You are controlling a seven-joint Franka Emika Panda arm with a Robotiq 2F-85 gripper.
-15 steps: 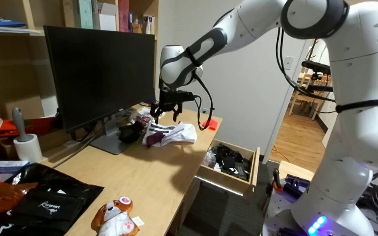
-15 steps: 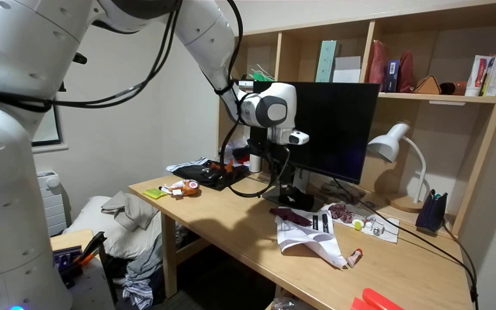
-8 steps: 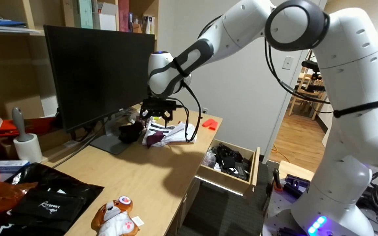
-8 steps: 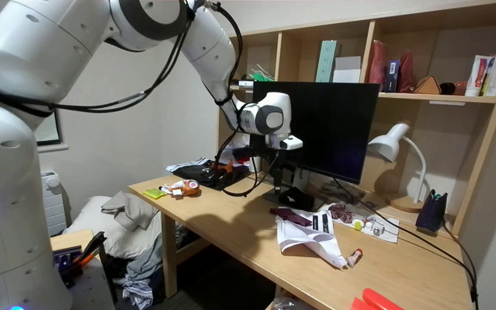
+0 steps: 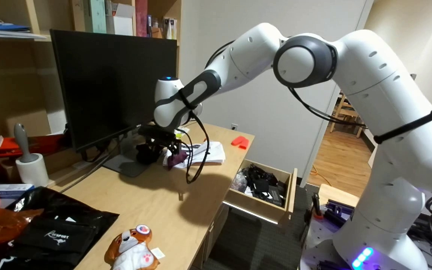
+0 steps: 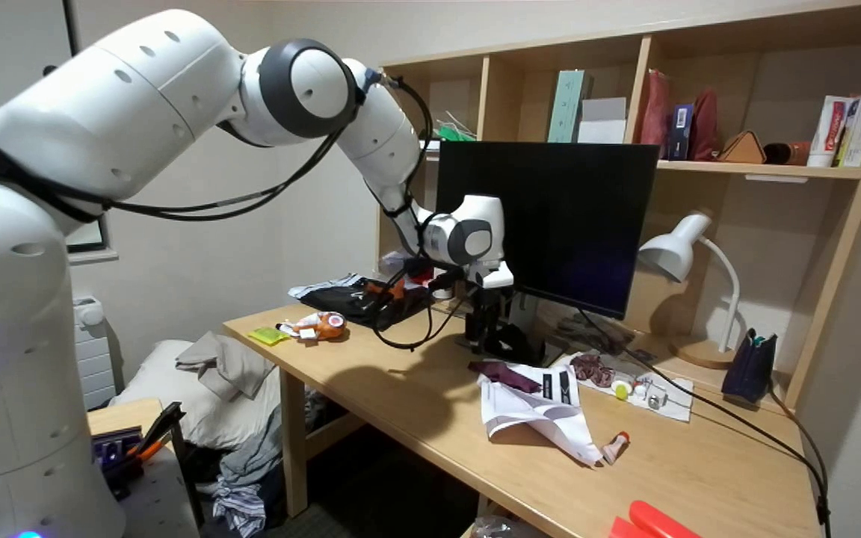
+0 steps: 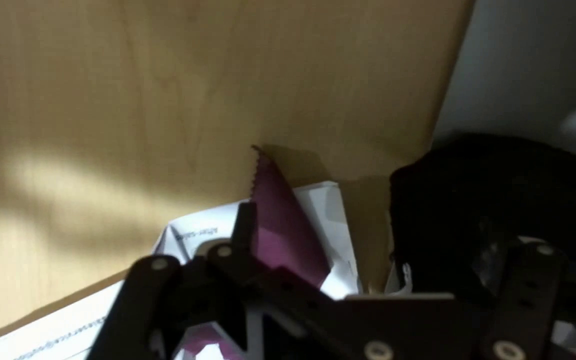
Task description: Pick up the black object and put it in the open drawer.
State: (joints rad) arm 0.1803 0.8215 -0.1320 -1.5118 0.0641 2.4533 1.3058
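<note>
The black object (image 5: 146, 153) is a crumpled, dark, cloth-like thing on the desk at the monitor's base. It also shows in an exterior view (image 6: 516, 345), partly behind the gripper, and at the right of the wrist view (image 7: 468, 195). My gripper (image 7: 380, 235) is open and empty, low over the desk. Its left finger (image 7: 245, 225) is over the maroon cloth. Its right finger is dark against the black object; whether they touch is unclear. In an exterior view the gripper (image 5: 163, 144) is beside the black object. The open drawer (image 5: 255, 209) holds several black items.
A maroon cloth (image 5: 177, 159) lies on white paper (image 5: 206, 153) close to the gripper. The monitor (image 5: 114, 86) stands right behind the black object. A red item (image 5: 240, 141) is near the desk edge above the drawer. A plush dog (image 5: 133, 249) lies at the front.
The arm has reached forward and down. The gripper has dropped toward the desk, moved closer to the monitor and black object, and tilted. Objects on the desk have not visibly moved.
</note>
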